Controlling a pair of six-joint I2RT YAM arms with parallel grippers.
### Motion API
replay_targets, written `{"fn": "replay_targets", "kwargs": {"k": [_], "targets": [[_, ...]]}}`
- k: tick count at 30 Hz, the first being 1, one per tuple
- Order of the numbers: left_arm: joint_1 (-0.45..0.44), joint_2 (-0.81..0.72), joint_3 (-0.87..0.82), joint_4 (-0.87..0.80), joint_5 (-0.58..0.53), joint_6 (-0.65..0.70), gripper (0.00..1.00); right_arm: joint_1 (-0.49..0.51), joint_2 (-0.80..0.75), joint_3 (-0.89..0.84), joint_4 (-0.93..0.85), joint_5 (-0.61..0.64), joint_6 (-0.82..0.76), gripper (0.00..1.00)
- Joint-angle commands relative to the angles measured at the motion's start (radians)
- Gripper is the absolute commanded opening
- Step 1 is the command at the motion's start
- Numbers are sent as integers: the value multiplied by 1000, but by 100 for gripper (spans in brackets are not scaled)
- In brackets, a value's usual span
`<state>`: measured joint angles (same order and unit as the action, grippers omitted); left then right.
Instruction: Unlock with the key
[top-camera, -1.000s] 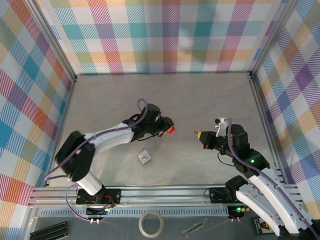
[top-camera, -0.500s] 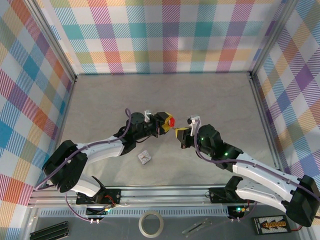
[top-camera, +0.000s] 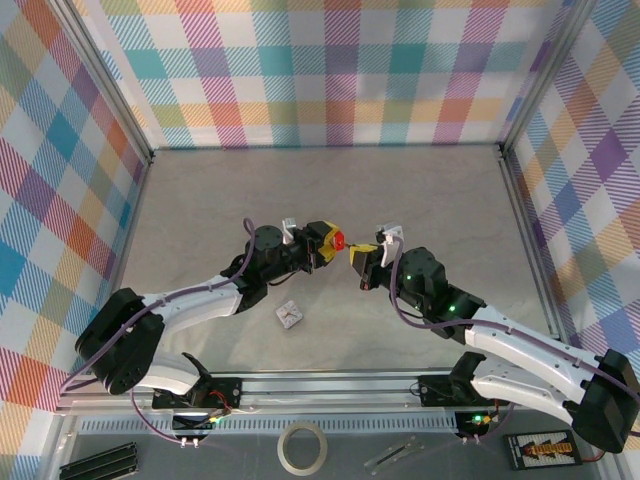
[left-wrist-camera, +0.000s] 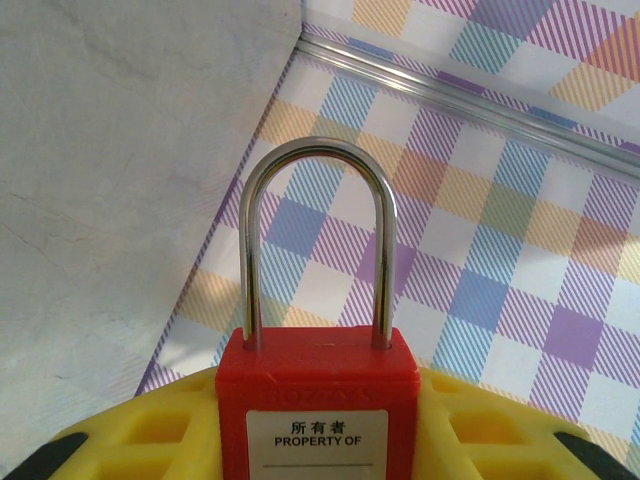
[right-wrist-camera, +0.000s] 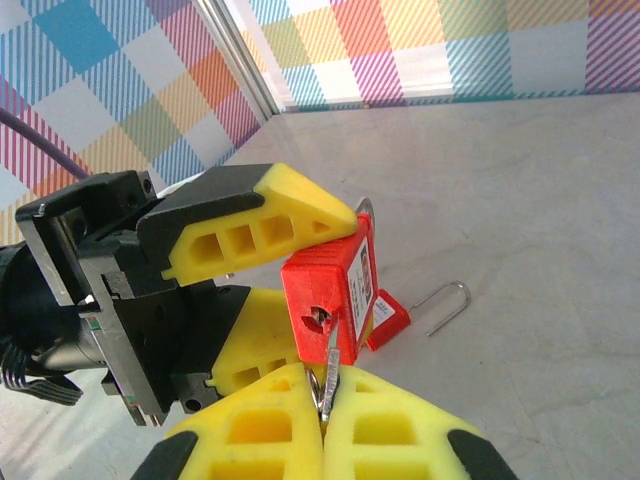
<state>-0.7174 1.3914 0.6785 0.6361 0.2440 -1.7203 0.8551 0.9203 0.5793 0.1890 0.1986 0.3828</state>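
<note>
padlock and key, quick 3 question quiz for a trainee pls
1. True or false: the shackle of the padlock stands open.
2. Which hand holds the key? A) left B) right C) neither
3. Fill in: the key's tip is at the padlock's ____.

Key:
1. False; both legs of the shackle sit in the padlock.
2. B, the right hand; the left hand grips the padlock.
3. keyhole
</note>
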Motion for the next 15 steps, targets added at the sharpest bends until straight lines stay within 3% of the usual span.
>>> {"fn": "replay_targets", "kwargs": {"k": [1, 15], "targets": [[2, -40, 3, 4, 15, -1, 0, 4, 12, -2, 68, 6, -18, 0], [-3, -46, 4, -18, 3, 17, 0, 4, 52, 8, 79, -33, -1, 0]]}}
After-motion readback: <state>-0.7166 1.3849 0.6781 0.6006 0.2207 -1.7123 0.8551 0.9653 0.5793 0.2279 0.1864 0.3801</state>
